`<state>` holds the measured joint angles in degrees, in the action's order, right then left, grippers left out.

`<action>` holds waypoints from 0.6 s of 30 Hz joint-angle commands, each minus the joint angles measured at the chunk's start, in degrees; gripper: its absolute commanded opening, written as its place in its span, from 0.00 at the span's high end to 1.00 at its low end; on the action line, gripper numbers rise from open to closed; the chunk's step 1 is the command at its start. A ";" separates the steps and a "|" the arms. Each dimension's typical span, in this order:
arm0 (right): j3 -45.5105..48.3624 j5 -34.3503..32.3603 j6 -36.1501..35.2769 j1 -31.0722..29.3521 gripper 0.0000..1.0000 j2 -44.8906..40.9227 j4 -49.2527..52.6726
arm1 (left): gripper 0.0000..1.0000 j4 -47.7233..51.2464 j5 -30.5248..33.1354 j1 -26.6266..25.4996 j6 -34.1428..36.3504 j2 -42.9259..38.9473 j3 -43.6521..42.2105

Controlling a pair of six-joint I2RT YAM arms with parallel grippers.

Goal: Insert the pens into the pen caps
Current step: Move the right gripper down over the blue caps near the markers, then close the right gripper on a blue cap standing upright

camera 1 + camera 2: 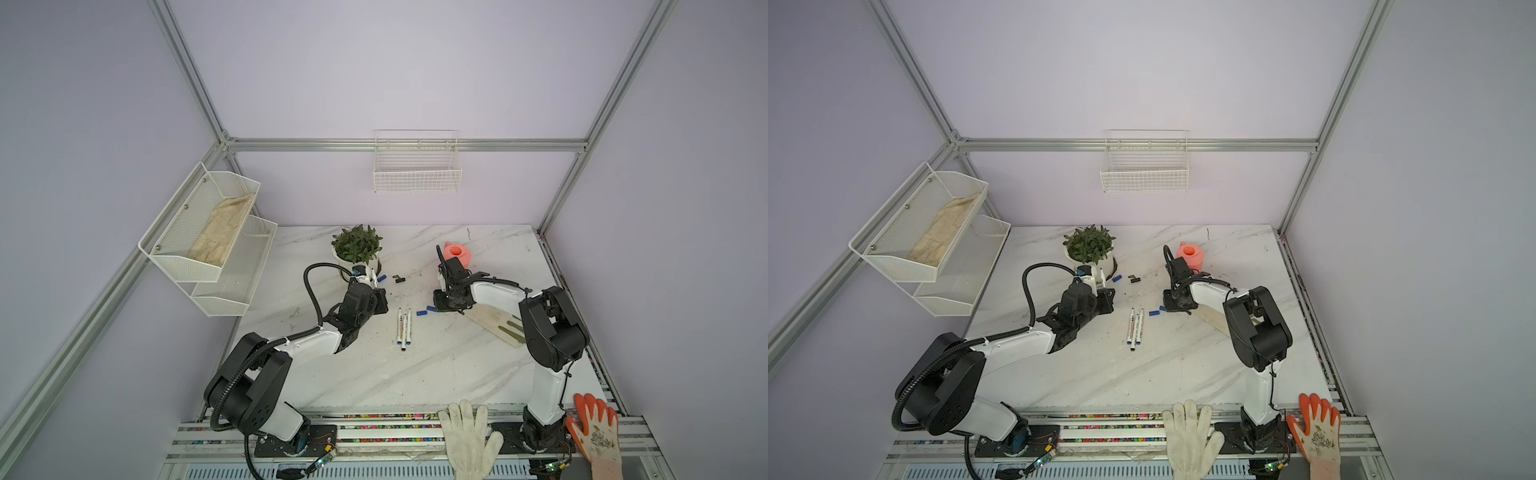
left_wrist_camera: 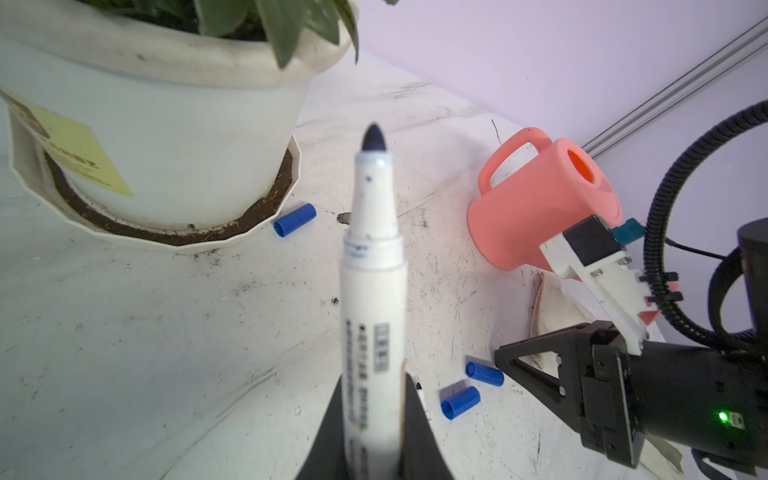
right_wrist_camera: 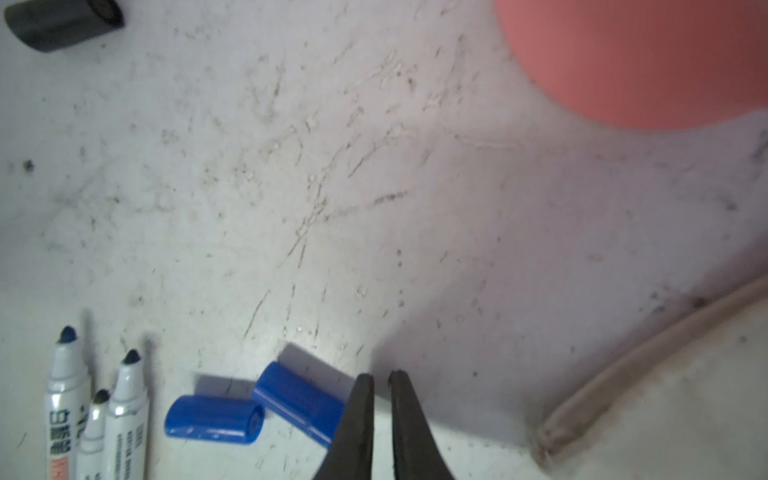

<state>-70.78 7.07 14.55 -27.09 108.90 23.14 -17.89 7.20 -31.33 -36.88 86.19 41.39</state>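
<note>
The cap pickup is judged in hand: a pen (image 2: 372,286) is clamped tip-out in the left gripper (image 2: 373,415) toward the back edge of the desk (image 1: 457,365), while the right gripper (image 3: 381,376), closed on nothing beside a blue cap (image 3: 299,401) mid-desk, must be opened and set astride it.

the white marble worktop (image 1: 457,374), dirty with soil specks, carries three pens (image 1: 404,328) side by side between the left gripper (image 2: 374,390) and the right gripper (image 3: 381,378). two blue caps (image 3: 214,419) lie just beside the right gripper. one blue cap (image 1: 382,278), a black cap (image 1: 400,278) and a plant pot (image 1: 353,264) are near the left gripper.
</note>
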 commanded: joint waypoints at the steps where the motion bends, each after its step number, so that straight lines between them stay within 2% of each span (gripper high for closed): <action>1: -0.25 2.16 0.17 -0.17 0.85 -3.74 1.73 | 1.00 -1.31 -0.45 -0.55 -0.13 0.25 0.47; 7: -3.37 1.43 -5.40 -0.52 0.66 -4.17 5.36 | 1.00 -1.23 -0.32 -0.62 0.02 0.48 0.89; 10: -3.25 0.88 -7.76 -1.60 0.60 -3.78 7.27 | 1.00 -1.09 -0.26 -0.66 0.27 0.55 1.19; 18: -2.52 -3.22 -10.62 -4.02 0.59 -3.79 9.32 | 1.00 -0.83 -0.35 -0.73 0.23 0.99 1.66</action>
<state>-73.65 6.59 6.63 -30.26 105.62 29.39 -17.87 7.18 -31.70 -36.86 87.00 41.39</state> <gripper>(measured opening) 0.414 0.132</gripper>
